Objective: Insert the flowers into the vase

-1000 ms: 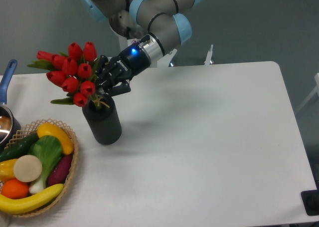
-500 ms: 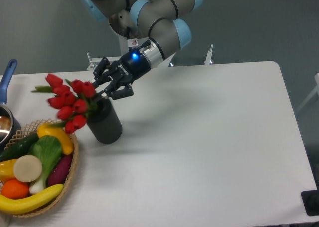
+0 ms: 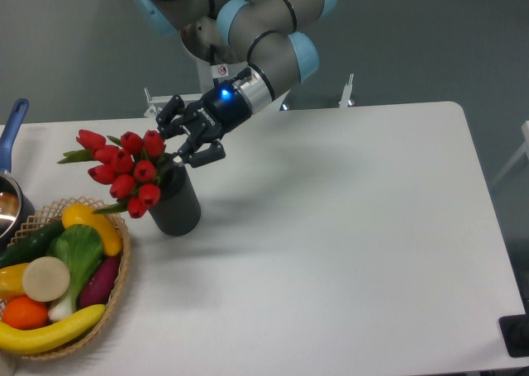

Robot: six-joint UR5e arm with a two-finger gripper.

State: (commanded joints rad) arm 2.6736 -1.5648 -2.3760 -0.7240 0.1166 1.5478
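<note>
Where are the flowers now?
The flowers stand in the black vase at the table's left, leaning over the basket, just below the open tool.

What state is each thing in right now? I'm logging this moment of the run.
Flowers: stems in the vase, heads leaning left over its rim.
Vase: upright on the table.
Gripper: open, just above the vase mouth, holding nothing.
Basket: full of fruit and vegetables.
Pot: at the left edge, mostly out of view.
</note>
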